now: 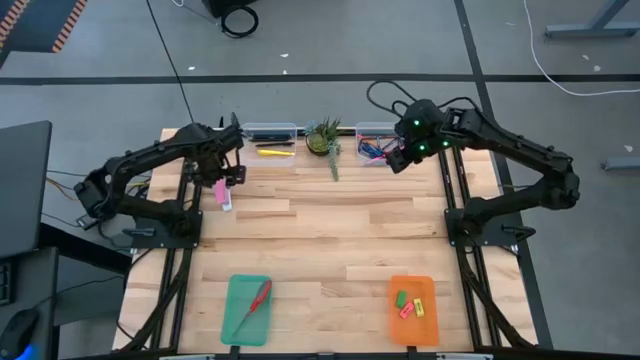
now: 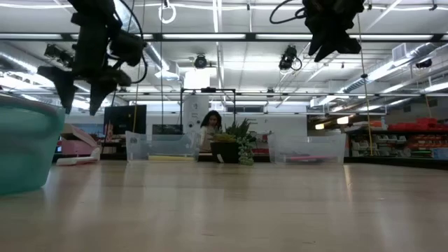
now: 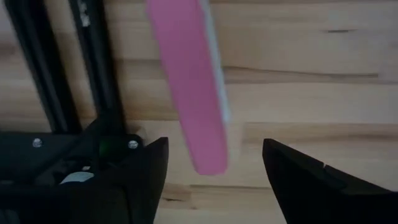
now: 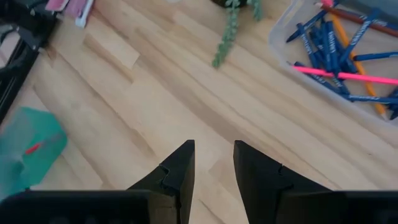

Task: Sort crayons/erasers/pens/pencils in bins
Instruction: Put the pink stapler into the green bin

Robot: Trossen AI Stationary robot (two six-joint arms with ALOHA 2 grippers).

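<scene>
The middle of the pale wooden counter (image 1: 320,235) lies bare, with room to move. Everything sits at the rims: two clear plastic tubs at twelve o'clock, one holding a yellow pencil (image 1: 274,152), the other (image 1: 374,143) holding slim blue pens (image 4: 328,46), with a small potted plant (image 1: 323,138) between them. At six o'clock lie the flat teal-green tray (image 1: 247,310), carrying red-handled scissors (image 1: 255,303), and the flat orange tray (image 1: 414,311), carrying small chunky erasers (image 1: 410,304). My left fingers (image 3: 214,171) hang high at ten o'clock, spread wide and holding nothing, over a long pink box (image 3: 194,81) on the wood. My right fingers (image 4: 214,163) hover at one o'clock beside the pen tub, narrowly parted, empty.
</scene>
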